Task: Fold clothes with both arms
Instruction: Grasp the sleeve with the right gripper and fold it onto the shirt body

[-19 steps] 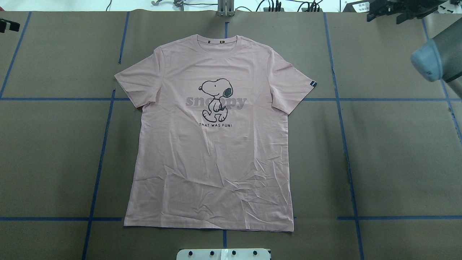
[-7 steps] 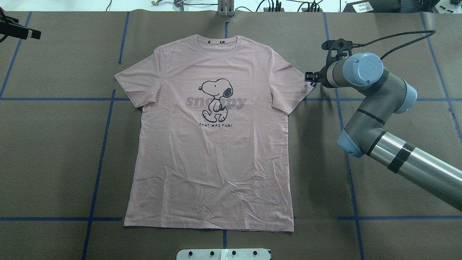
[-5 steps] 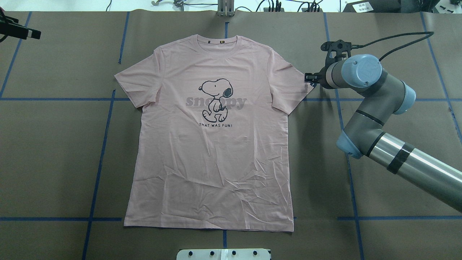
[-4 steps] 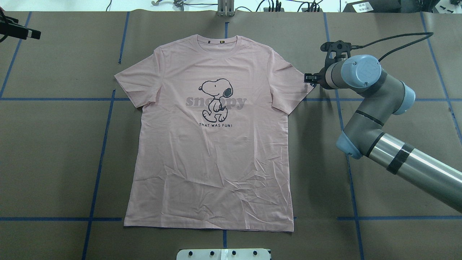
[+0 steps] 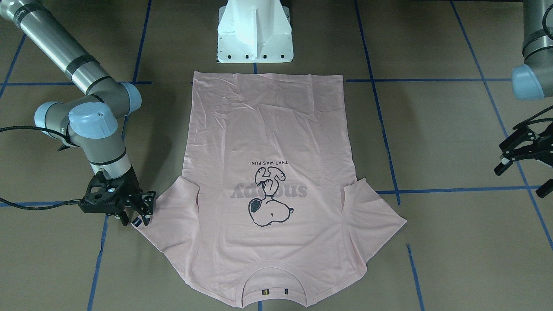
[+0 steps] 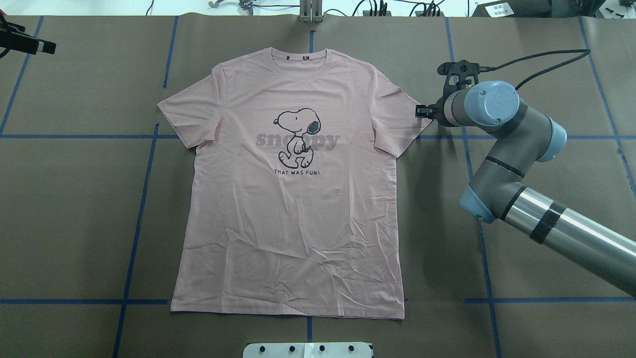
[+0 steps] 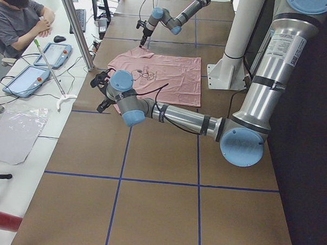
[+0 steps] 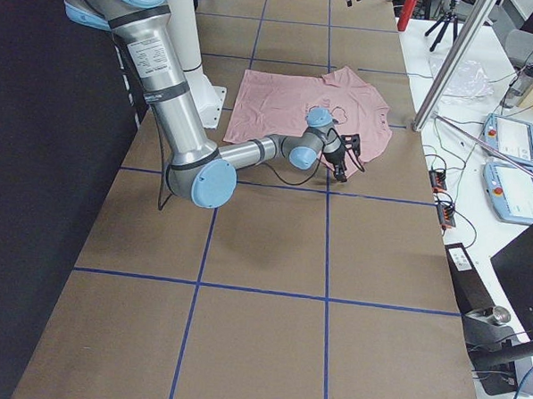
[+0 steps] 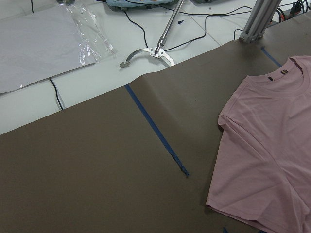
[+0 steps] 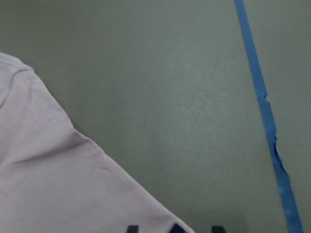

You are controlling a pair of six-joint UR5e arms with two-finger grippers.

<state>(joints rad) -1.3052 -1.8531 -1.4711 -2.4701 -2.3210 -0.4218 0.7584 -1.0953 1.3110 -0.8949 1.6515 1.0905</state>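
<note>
Overhead exterior: my right gripper (image 6: 421,110), fingers closing, sat at right sleeve tip of pale pink printed T-shirt (image 6: 293,214), body lying leftward; my left gripper (image 5: 520,175), spread, well apart.

Right end effector (image 5: 137,216) perhaps touching T-shirt (image 5: 268,129)
</note>
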